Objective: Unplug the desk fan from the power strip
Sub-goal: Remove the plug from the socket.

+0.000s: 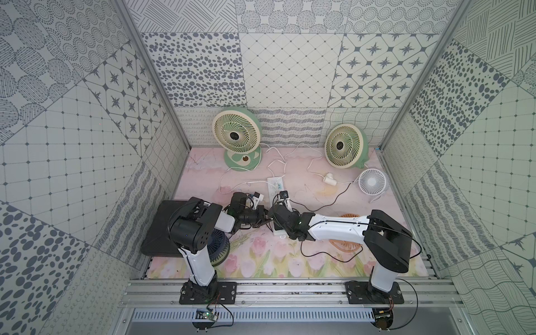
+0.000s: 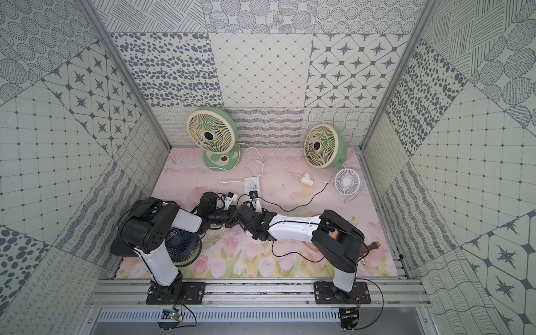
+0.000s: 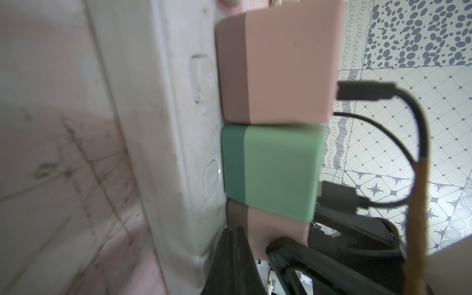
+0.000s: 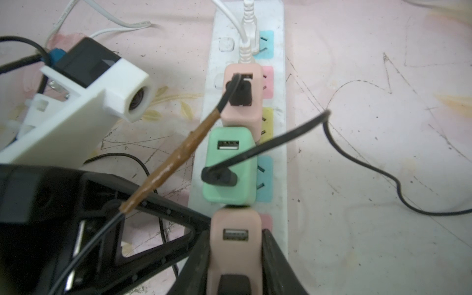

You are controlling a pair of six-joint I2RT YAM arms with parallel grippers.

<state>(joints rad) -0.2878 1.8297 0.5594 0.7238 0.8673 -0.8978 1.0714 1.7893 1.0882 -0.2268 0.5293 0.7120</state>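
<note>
Both top views are bright and evenly lit by soft light from above, with only faint shadows on the mat (image 1: 319,203) under the arms, and the wide lens fans the walls out toward the corners. The right wrist view is well lit but soft up close: the pink adapter (image 4: 235,222) between the jaws of the right pincer (image 4: 235,236) is blurred, while the mat beyond the pincer is sharper. The left wrist view is smeared only up close, with the power strip (image 3: 163,127) dull and out of focus and a washed-out bright patch on the wall (image 3: 447,204).
</note>
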